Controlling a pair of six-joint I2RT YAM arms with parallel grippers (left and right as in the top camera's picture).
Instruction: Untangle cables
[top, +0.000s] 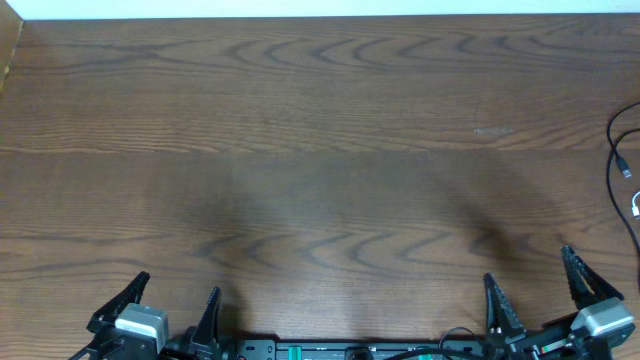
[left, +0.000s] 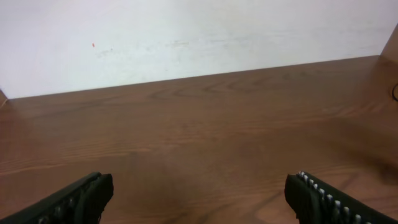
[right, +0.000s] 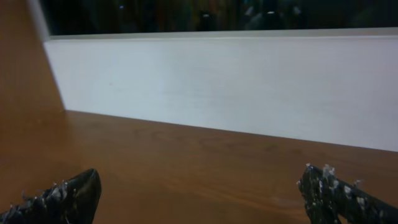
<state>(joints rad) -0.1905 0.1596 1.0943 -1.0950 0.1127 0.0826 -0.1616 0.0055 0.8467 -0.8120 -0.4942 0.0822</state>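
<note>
Only the ends of the cables (top: 622, 160) show, at the far right edge of the overhead view: a thin black strand curving down the edge and a small white plug end (top: 636, 206) below it. The rest is out of view. My left gripper (top: 172, 300) is open and empty at the near left edge of the table. My right gripper (top: 528, 278) is open and empty at the near right, below and left of the cable ends. In the left wrist view my fingers (left: 199, 196) are wide apart over bare wood. In the right wrist view my fingers (right: 199, 190) are wide apart too.
The wooden table (top: 320, 170) fills the overhead view. A white wall (left: 186, 37) runs along its far edge. The arm bases and their black wiring (top: 340, 350) sit at the near edge.
</note>
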